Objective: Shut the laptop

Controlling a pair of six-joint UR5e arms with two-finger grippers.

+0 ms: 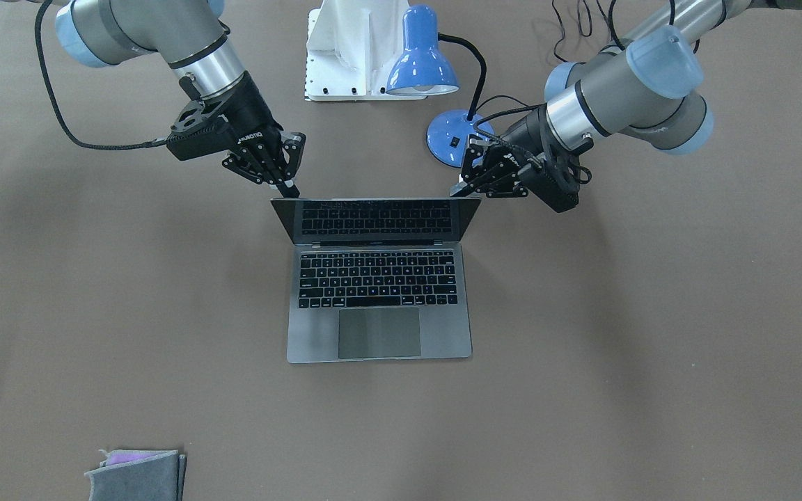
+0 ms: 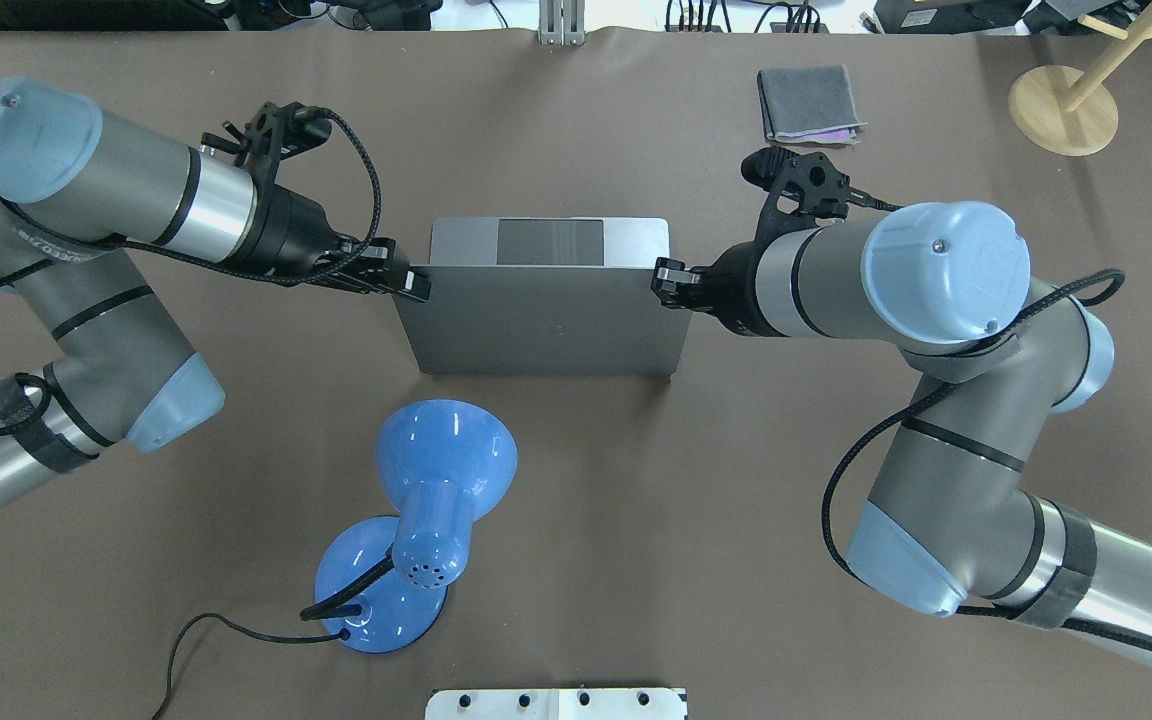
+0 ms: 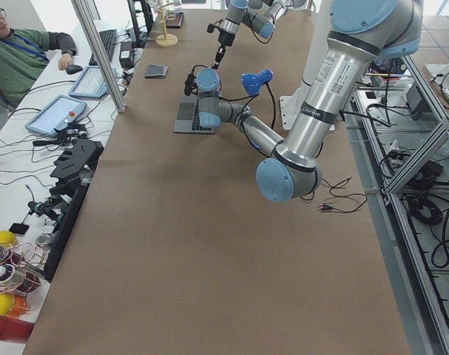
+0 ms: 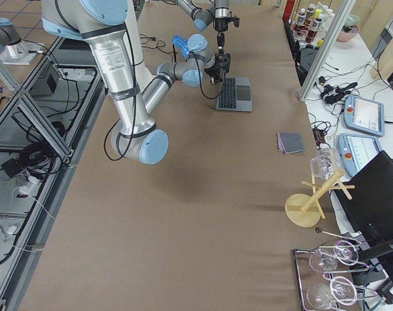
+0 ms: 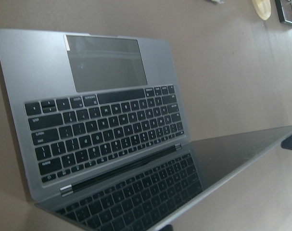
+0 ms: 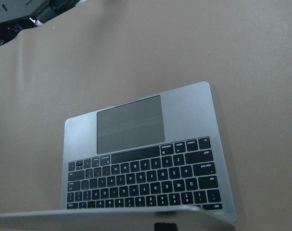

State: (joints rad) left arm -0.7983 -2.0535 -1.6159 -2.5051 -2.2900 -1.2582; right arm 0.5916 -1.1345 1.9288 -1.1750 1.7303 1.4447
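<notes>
The space-grey laptop [image 1: 380, 341] stands open at the table's middle, its black screen [image 1: 376, 219] tilted forward over the black keys. The overhead view shows its lid [image 2: 546, 330] from behind. My left gripper [image 1: 458, 189] is shut, with its tip at the lid's top corner on my left [image 2: 418, 285]. My right gripper [image 1: 288, 186] is shut, with its tip at the opposite top corner [image 2: 664, 275]. The left wrist view shows the keyboard and trackpad [image 5: 107, 62]; the right wrist view shows the trackpad [image 6: 131, 124] over the lid's edge.
A blue desk lamp [image 2: 446, 470] stands behind the lid on my left side, its cable trailing toward me. A folded grey cloth [image 2: 808, 100] and a wooden stand [image 2: 1061, 105] lie at the far right. The robot's white base [image 1: 352, 49] is between the arms.
</notes>
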